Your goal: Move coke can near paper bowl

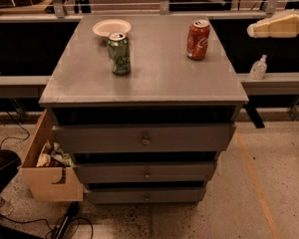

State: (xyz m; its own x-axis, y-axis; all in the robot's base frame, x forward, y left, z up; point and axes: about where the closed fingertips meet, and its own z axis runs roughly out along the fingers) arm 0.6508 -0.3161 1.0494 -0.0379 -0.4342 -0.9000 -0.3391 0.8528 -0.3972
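Observation:
The red coke can (198, 39) stands upright at the back right of the grey cabinet top (154, 76). The white paper bowl (111, 27) sits at the back left. A green can (119, 53) stands just in front of the bowl. My gripper (255, 30) is a pale shape at the right edge of the view, off the cabinet and to the right of the coke can, well apart from it.
The cabinet has three drawers (145, 139) below the top. A cardboard box (49, 167) with litter stands at its lower left. A small sanitizer bottle (258, 67) sits on a ledge to the right. Cables lie on the floor at lower left.

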